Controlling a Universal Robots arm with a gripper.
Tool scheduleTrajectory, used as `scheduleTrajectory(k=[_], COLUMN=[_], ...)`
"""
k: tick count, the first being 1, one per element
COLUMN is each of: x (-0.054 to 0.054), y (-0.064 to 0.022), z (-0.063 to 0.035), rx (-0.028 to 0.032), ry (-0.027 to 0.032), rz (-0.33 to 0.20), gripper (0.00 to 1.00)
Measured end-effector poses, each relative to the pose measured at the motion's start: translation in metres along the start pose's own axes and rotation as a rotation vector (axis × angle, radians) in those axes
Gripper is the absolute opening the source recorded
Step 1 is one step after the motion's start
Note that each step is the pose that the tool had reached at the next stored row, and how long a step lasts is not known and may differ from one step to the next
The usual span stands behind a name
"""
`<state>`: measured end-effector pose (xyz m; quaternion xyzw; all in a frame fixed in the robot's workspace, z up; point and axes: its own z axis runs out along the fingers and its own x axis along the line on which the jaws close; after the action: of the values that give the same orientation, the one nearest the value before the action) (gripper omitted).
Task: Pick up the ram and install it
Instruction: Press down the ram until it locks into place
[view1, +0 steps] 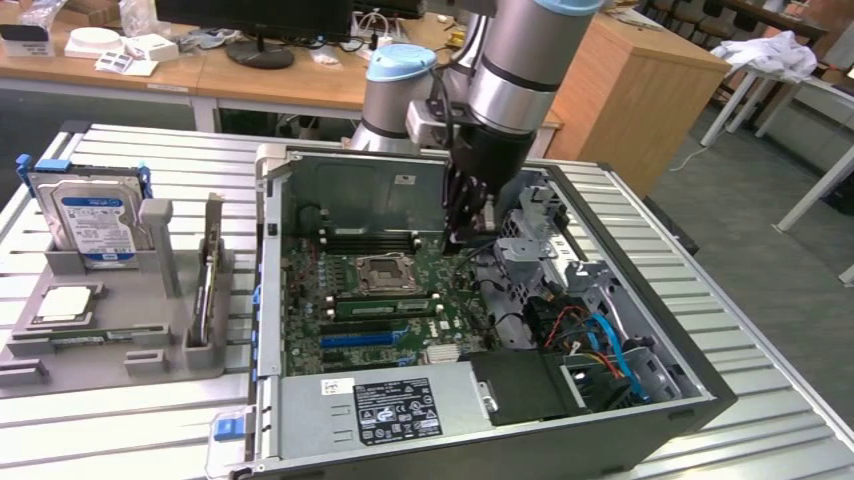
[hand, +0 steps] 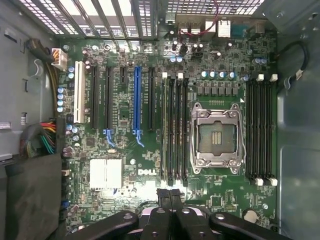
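Fingers: the gripper (hand: 170, 192) is fully closed, its fingers (hand: 161, 202) pressed together with nothing between them.
Fingertip position: over the motherboard (hand: 225, 200), at one end of the memory slots (hand: 176, 135) that lie beside the CPU socket (hand: 217, 135).
Ram: the ram (view1: 383, 306) is a green stick lying in one of those slots, apart from the fingers. It appears seated. Whether the end latches are locked cannot be told.
Step in hand: judged to be seating the stick with closed fingers used as a pusher.
Technique: bear straight down on the stick's top edge, square to the slot. Load each end in turn, so that it does not rock.
Hazard: the socket is open, with bare contacts just beside the slots. Keep the fingertips off it and off the cables (view1: 607, 340) at the exterior view's right.
Surroundings: the computer case (view1: 400, 185) lies open. The parts tray (view1: 80, 345) with the hard drive (view1: 96, 215) sits well apart, at the exterior view's left.
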<state>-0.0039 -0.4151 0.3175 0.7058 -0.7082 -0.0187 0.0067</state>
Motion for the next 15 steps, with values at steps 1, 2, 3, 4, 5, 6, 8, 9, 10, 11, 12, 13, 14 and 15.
scheduleTrajectory(k=[1, 2, 3, 4, 5, 6, 8, 9, 10, 11, 12, 13, 14, 15], x=[0.0, 0.0, 0.0, 0.0, 0.0001, 0.0001, 0.0001, 0.0001, 0.0001, 0.0001, 0.0001, 0.0002, 0.0002, 0.0002], y=[0.0, 0.0, -0.0001, -0.0001, -0.0001, -0.0001, -0.0002, -0.0002, -0.0002, -0.0003, -0.0003, -0.0003, -0.0003, -0.0004], z=[0.0007, 0.0014, 0.0021, 0.0029, 0.0035, 0.0043, 0.0057, 0.0064, 0.007, 0.0078, 0.0084, 0.0091, 0.0098, 0.0104], rx=[0.0, 0.0, 0.0, 0.0, 0.0, 0.0, 0.0, 0.0, 0.0, 0.0, 0.0, 0.0, 0.0, -0.0001], ry=[0.0, 0.0001, 0.0001, 0.0, 0.0002, 0.0001, 0.0001, 0.0, 0.0001, 0.0, 0.0001, 0.0001, 0.0001, 0.0001], rz=[0.0, 0.0, 0.0, 0.0, 0.0, 0.0, 0.0, 0.0, 0.0, 0.0, 0.0, 0.0, 0.0, 0.0], gripper=[0.11, 0.11, 0.11, 0.11, 0.11, 0.11, 0.11, 0.11, 0.11, 0.11, 0.11, 0.11, 0.11, 0.11])
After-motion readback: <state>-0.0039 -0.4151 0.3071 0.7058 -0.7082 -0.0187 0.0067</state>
